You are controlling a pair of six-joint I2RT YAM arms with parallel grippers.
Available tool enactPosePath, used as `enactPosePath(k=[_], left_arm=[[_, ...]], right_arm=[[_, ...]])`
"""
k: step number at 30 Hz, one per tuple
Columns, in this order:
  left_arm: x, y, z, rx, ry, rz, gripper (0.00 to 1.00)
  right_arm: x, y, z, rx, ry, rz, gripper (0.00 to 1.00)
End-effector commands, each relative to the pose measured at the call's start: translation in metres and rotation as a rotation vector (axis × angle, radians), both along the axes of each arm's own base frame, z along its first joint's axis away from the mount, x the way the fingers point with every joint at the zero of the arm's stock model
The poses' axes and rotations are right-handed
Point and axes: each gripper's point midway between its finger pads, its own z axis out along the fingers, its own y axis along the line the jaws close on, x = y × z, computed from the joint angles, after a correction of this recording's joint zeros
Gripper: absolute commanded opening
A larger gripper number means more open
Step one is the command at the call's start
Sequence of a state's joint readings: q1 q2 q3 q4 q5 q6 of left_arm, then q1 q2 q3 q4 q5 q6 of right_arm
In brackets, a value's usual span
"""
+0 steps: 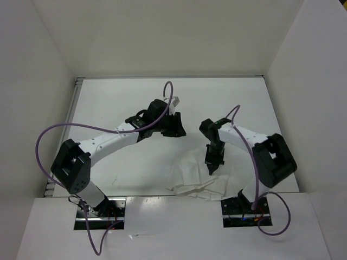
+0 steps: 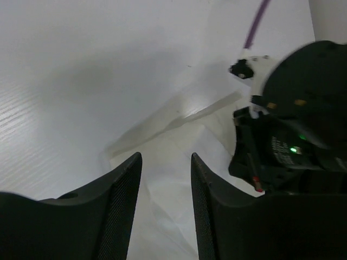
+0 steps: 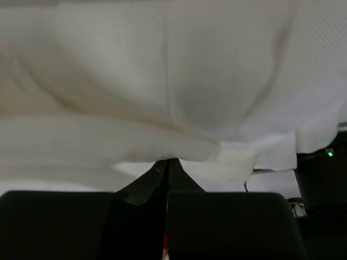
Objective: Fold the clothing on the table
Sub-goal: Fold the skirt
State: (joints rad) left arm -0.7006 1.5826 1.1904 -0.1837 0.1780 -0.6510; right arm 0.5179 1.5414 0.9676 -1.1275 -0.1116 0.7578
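Note:
The clothing [image 1: 191,176] is a white, wrinkled heap on the table [image 1: 119,100], near the front edge between the two arm bases. My right gripper [image 1: 211,169] points down at its right side. In the right wrist view the right gripper [image 3: 167,161] is shut, and its tips meet at the edge of a fold of the clothing [image 3: 179,81]. My left gripper [image 1: 177,129] hovers behind the heap. In the left wrist view the left gripper [image 2: 165,162] is open with nothing between its fingers, and the clothing [image 2: 168,135] lies below.
Upright white walls [image 1: 32,81] close in the table on the left, back and right. A thin metal edge [image 1: 76,103] runs along the left side. Purple cables [image 1: 49,132] loop off both arms. The right arm's wrist [image 2: 293,135] sits close beside the left fingers.

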Motion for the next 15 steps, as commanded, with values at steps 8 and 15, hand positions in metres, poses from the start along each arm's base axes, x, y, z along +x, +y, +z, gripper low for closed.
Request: enactPosePath(k=[8, 15], left_arm=[[0.006, 0.031, 0.04, -0.044, -0.108, 0.037, 0.5], [0.03, 0.061, 0.059, -0.042, -0.168, 0.115, 0.54]], right_arm=[[0.068, 0.067, -0.078, 0.174, 0.015, 0.091, 0.0], [0.182, 0.104, -0.069, 0.253, -0.167, 0.056, 0.0]])
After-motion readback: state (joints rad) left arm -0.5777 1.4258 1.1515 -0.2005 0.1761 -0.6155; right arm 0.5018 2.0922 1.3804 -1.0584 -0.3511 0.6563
